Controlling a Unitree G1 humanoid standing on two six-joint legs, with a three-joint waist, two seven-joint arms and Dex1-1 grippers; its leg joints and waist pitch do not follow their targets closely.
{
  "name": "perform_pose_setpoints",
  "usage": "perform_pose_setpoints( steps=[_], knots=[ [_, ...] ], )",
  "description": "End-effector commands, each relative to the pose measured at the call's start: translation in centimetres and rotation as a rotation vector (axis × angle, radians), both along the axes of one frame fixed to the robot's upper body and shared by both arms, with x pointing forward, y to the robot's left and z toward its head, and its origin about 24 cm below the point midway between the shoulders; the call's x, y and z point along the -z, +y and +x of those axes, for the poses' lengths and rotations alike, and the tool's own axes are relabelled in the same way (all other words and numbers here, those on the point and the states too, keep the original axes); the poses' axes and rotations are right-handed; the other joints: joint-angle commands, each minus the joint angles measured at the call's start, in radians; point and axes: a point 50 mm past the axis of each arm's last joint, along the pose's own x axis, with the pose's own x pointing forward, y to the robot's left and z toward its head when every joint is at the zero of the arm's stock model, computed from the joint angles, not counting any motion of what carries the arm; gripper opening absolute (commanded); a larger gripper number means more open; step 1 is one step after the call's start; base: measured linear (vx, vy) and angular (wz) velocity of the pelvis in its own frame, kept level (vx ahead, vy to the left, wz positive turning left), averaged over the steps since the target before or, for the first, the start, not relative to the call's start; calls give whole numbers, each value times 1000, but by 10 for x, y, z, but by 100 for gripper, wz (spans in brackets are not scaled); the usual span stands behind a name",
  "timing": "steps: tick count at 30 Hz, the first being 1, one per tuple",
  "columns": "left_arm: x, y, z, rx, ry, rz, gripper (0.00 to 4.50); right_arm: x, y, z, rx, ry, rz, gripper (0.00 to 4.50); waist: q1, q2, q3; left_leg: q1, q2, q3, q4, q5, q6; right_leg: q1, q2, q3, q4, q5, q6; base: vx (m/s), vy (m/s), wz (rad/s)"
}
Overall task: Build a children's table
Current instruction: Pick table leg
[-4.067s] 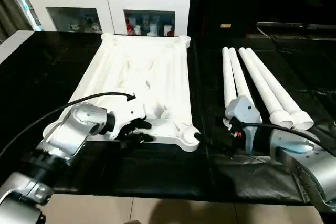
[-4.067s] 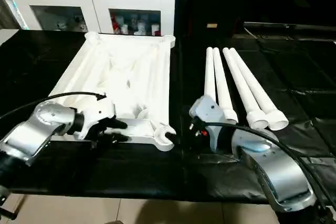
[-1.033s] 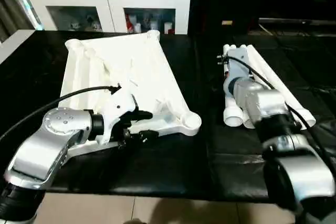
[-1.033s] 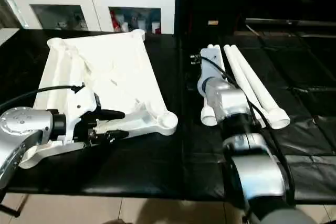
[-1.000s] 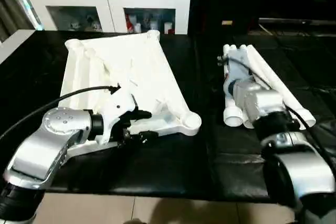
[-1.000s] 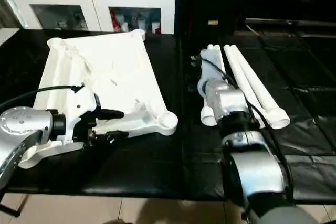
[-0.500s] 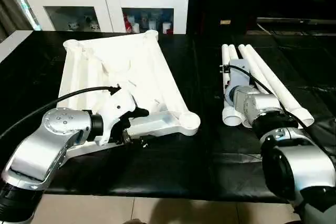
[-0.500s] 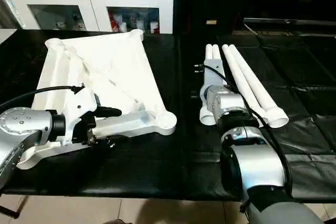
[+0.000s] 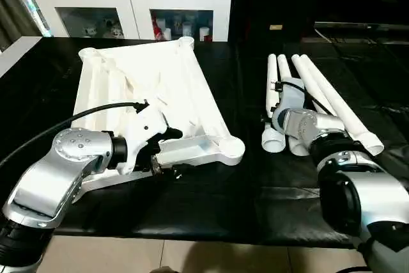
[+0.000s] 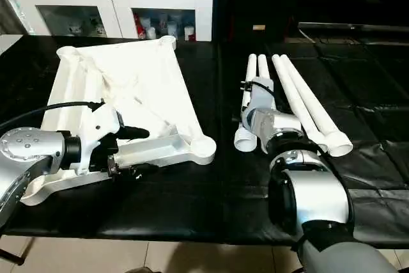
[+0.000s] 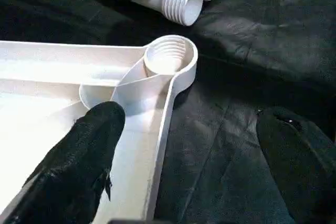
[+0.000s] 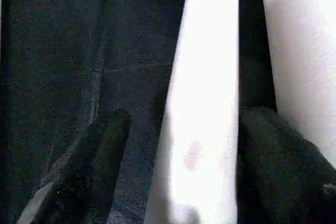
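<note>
On the black table cover, the table top lies ribs up, sockets exposed for legs. The left gripper stands wide, straddling its near rim. The right gripper straddles one leg, not visibly clamped, apparently selecting it.

light: bright overhead | glare: white plastic | right wrist view: blurred, dim

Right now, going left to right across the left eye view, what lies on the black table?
Left gripper at the near rim of the table top → near corner socket → right gripper over the white legs.
</note>
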Motion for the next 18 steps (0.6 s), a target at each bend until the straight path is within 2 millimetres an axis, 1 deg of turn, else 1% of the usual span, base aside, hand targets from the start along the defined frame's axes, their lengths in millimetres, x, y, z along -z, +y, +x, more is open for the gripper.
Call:
perform_pose_setpoints(
  steps=[1,3,4,5,6,7,8,9,10,11,12,13,15,16,17,18],
  knots=[
    [-2,-2,0,10,-8,17,450,-4,-1,1,13,17,31,325,1,7,-69,22,72,-24,-64,-133,-33,40,-90,35,-53,26,-287,0,0,0],
    [-2,-3,-1,18,-1,26,450,-4,0,1,25,27,86,319,2,9,-70,22,72,-24,-63,-134,-33,40,-91,36,-52,25,-284,0,0,0],
    [-2,-3,-1,21,-1,26,450,-4,0,1,27,31,96,307,2,7,-70,22,72,-24,-63,-128,-31,40,-90,35,-51,30,-285,0,0,0],
    [-2,-4,-1,20,-3,24,450,-4,-1,1,29,31,85,296,2,8,-70,21,71,-23,-63,-123,-29,40,-90,35,-51,34,-287,0,0,0],
    [-3,-4,0,19,-6,21,450,-3,-2,0,32,33,74,287,2,6,-70,20,71,-23,-62,-115,-26,40,-89,34,-51,41,-289,0,0,0],
    [-3,-5,0,19,-8,20,450,-3,-2,0,34,35,74,287,2,6,-70,20,71,-23,-62,-114,-25,41,-91,34,-51,41,-290,0,0,0],
    [-3,-5,0,19,-9,19,450,-3,-3,0,35,37,75,272,2,7,-69,20,71,-23,-62,-118,-25,40,-91,34,-52,34,-289,0,0,0],
    [-3,-6,1,19,-10,18,450,-2,-3,0,35,39,77,272,2,7,-69,20,71,-23,-62,-119,-26,40,-90,34,-52,31,-289,0,0,0],
    [-3,-6,1,20,-11,18,450,-2,-3,0,36,40,78,254,2,6,-69,21,72,-23,-63,-123,-27,40,-91,34,-53,23,-288,0,0,0],
    [-3,-6,1,20,-11,17,450,-2,-3,0,36,40,79,254,1,5,-69,21,71,-23,-62,-122,-26,40,-91,35,-53,22,-288,0,0,0],
    [-3,-7,1,21,-14,17,450,-2,-3,-1,36,41,84,243,1,5,-69,21,71,-23,-62,-121,-26,40,-90,35,-53,22,-287,0,0,0],
    [-3,-8,1,22,-15,16,450,-1,-3,-1,37,42,88,230,2,3,-69,20,71,-22,-62,-112,-21,40,-91,35,-53,23,-288,0,0,0],
    [-3,-9,2,17,-20,12,450,-1,-3,-1,41,40,100,222,2,3,-69,20,71,-22,-62,-111,-20,40,-91,35,-53,22,-287,0,0,0],
    [-2,-9,2,14,-22,10,450,-1,-3,-1,42,38,106,211,1,-2,-69,20,72,-21,-61,-108,-17,41,-92,36,-53,23,-287,0,0,0],
    [-2,-9,2,11,-25,9,450,-1,-3,0,46,30,108,202,1,0,-69,19,71,-21,-61,-104,-15,40,-92,36,-53,21,-286,0,0,0],
    [-2,-9,2,11,-25,9,450,-1,-3,0,47,26,108,197,1,0,-70,20,71,-21,-60,-101,-14,40,-91,36,-53,24,-285,0,0,0]
  ],
)
